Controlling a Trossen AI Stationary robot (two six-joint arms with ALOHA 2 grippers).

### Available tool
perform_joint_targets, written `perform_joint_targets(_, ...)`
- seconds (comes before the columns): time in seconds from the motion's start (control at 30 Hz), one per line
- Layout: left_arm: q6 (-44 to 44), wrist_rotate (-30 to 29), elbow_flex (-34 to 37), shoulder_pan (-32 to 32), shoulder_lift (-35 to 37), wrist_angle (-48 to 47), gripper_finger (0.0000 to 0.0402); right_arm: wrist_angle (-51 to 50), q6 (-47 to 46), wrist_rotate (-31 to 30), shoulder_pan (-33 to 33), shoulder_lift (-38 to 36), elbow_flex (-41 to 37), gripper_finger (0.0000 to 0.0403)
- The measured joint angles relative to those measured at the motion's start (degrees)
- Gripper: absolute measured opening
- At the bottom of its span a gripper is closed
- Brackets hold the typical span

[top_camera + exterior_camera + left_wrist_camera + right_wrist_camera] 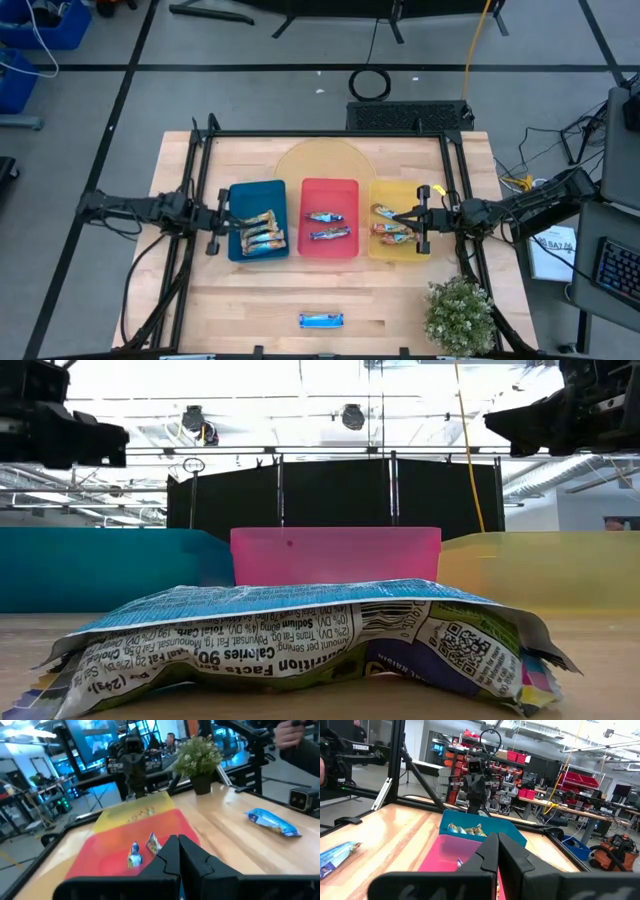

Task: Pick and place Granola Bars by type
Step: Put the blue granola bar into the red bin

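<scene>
Three trays stand in a row. The blue tray (pixel 240 195) holds tan-gold bars (pixel 262 232), the red tray (pixel 330 190) holds two blue-white bars (pixel 327 224), and the yellow tray (pixel 395 192) holds red-orange bars (pixel 390 232). One more blue-white bar (pixel 322 320) lies flat on the table near its near edge, filling the low view (pixel 300 640). My left gripper (pixel 232 222) hangs shut above the blue tray's left side. My right gripper (pixel 392 217) hangs shut above the yellow tray. Both are well above the table and touch nothing.
A potted plant (pixel 460 315) stands at the table's near right corner, right of the loose bar. A pale round disc (pixel 320 160) lies behind the trays. Black frame posts (pixel 200 150) run along the left and right sides. Bare wood surrounds the loose bar.
</scene>
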State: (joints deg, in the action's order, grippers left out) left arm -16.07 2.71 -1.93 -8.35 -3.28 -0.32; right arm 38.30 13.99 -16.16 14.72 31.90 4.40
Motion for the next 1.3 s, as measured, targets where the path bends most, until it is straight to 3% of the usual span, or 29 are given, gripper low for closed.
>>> perform_joint_targets(0.23,1.1,0.9,1.3,2.3,1.1,1.6,0.0001,-0.5,-1.7,-0.1,0.0,0.0,0.0,0.0)
perform_joint_targets(0.4,6.1,-2.3,1.3,2.7,1.1,1.1,0.001,-1.6,-3.6,-1.8,0.0,0.0,1.0,0.0)
perform_joint_targets(0.47,6.2,-2.8,1.3,2.7,1.1,1.1,0.0018,-4.8,-3.5,-5.1,0.2,0.7,4.5,0.0)
perform_joint_targets(0.57,6.2,-2.9,1.3,2.7,1.1,1.1,0.0022,-17.3,-3.2,-6.6,0.6,4.2,14.1,0.0)
perform_joint_targets(0.7,8.3,-3.4,1.3,2.7,1.1,2.4,0.0024,-33.3,-6.9,-7.6,1.9,14.5,30.3,0.0)
perform_joint_targets(0.93,11.6,-7.7,1.4,2.7,1.1,4.3,0.0025,-58.8,-13.3,-14.3,7.7,40.3,59.4,0.0)
perform_joint_targets(1.13,12.3,-9.2,1.4,2.7,1.0,3.3,0.0025,-68.5,-15.7,-19.9,15.5,59.9,79.3,0.0004)
perform_joint_targets(1.3,12.0,-9.2,1.3,2.7,1.0,3.1,0.0026,-69.8,-15.0,-19.7,20.9,71.9,90.0,0.0059)
